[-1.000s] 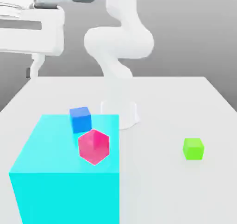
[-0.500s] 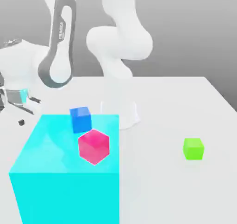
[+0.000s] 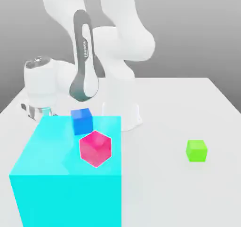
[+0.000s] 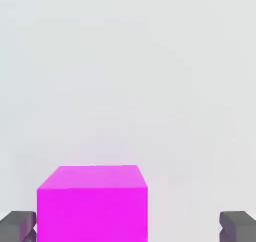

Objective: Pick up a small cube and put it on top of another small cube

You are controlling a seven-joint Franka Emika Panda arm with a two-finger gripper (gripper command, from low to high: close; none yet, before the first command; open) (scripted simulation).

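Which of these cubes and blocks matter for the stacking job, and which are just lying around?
Part of the job:
- small bright magenta cube, between the open fingers
- gripper

Lying about, unless one serves as the base cube:
- big cyan block
- small blue cube
- crimson-pink cube
- small green cube

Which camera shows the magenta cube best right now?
The hand view: the magenta cube sits large and unobstructed between the open gripper fingers. The exterior view doesn't show it at all; the cyan block and the arm cover that area.
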